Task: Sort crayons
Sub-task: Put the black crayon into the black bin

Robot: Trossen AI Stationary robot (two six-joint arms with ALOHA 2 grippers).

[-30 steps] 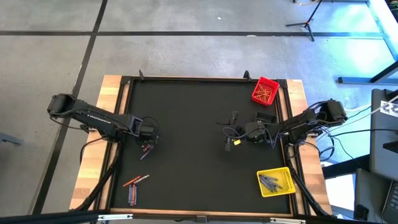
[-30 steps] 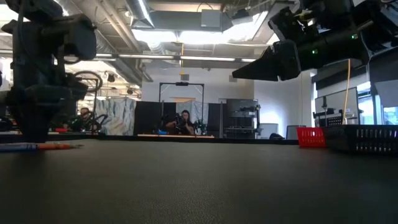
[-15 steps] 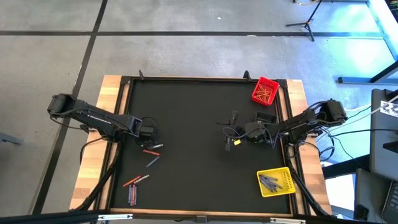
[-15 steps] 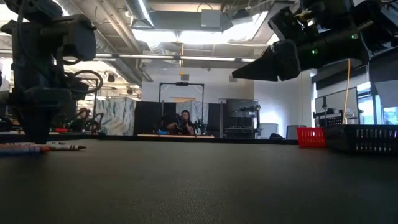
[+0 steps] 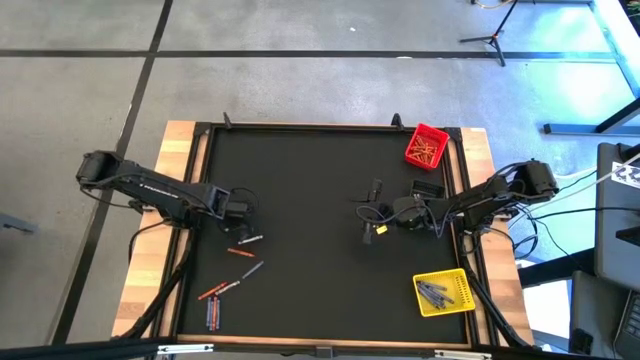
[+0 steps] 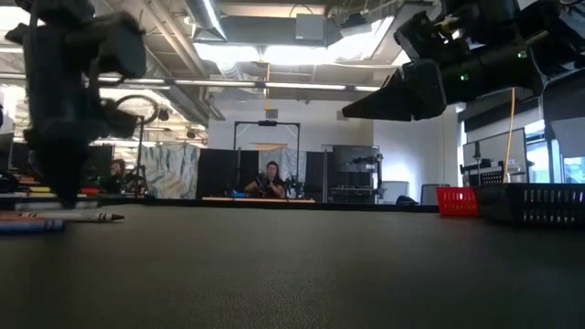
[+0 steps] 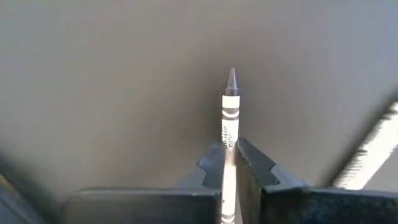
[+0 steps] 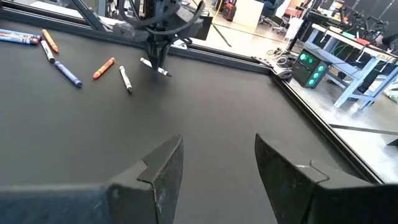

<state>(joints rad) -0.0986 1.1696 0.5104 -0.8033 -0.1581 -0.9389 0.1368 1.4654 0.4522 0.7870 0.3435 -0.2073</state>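
Left gripper (image 7: 229, 163): pinched a grey crayon (image 7: 228, 127) between its fingers (image 7: 255, 168), tip poking out ahead, likely for carrying to the black bin (image 5: 444, 293).
Held crayon: off the mat, clamped mid-length, just above the loose crayons (image 5: 236, 262).
Right gripper (image 8: 217, 163): spread, empty, waiting between yellow bin and red bin (image 5: 426, 146).
Loose crayons: far across the table (image 5: 300, 180) from the yellow bin.

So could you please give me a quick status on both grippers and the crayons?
Left gripper shut on a grey crayon at the mat. Right gripper open, empty, waiting mid-table. Loose crayons beside the left gripper; nothing blocking.
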